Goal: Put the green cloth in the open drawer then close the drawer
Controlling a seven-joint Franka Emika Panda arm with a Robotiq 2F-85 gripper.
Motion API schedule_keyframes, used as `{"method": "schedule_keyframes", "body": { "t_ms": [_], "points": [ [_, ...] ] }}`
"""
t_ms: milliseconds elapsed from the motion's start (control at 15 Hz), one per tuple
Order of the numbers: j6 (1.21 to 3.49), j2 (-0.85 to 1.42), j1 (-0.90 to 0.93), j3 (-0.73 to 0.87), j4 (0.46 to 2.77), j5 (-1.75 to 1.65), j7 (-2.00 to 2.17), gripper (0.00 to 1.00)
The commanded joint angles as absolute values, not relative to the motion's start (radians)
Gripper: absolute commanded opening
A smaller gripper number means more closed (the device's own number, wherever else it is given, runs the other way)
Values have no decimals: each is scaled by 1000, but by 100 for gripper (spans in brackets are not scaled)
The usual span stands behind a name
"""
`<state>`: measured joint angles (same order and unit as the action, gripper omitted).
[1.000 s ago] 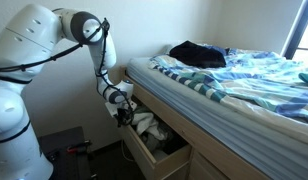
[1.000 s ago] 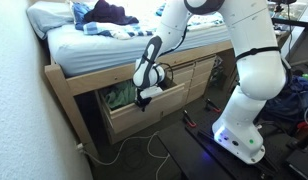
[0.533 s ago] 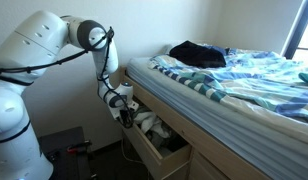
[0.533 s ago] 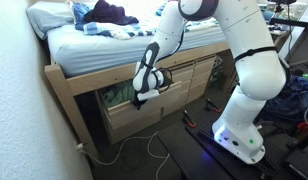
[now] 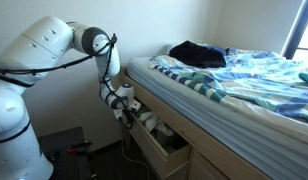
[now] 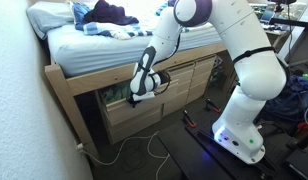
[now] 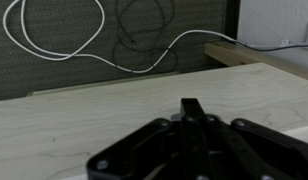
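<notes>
In an exterior view, the gripper [image 5: 124, 110] sits near the middle of the drawer's front, low down beside the bed [image 5: 224, 80]. The drawer sticks out from the bed frame, and white cloths [image 5: 149, 122] show on top inside it. In an exterior view from the other side, the gripper [image 6: 141, 95] rests against the top of the drawer's flat wood front [image 6: 144, 118]. The green cloth [image 6: 117, 96] is already inside the drawer, in the dark gap just behind that front, so it lies past the gripper, toward the bed. The drawer's long side runs along the bed, and the gripper is near the middle of it. In the wrist view, the gripper [image 7: 191, 108] has its two fingers pressed together with nothing between them. Pale wood [image 7: 84, 125] fills the picture right in front of it, and a white cable [image 7: 64, 55] lies on the floor beyond. I think the step left is to push the drawer straight in toward the bed until it is flush with the frame.
</notes>
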<state>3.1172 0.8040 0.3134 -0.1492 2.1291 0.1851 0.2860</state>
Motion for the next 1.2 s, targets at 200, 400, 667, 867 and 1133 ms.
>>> {"method": "schedule_keyframes", "body": {
  "t_ms": [200,400,667,867,1133],
  "points": [
    [3225,832,380,-98,2084,245,357,0],
    [3273,847,405,-81,2074,270,367,0],
    [3282,869,435,-49,2042,297,364,0],
    [3279,878,453,-31,2019,310,367,0],
    [3275,891,479,-6,1993,320,371,0]
  ]
}}
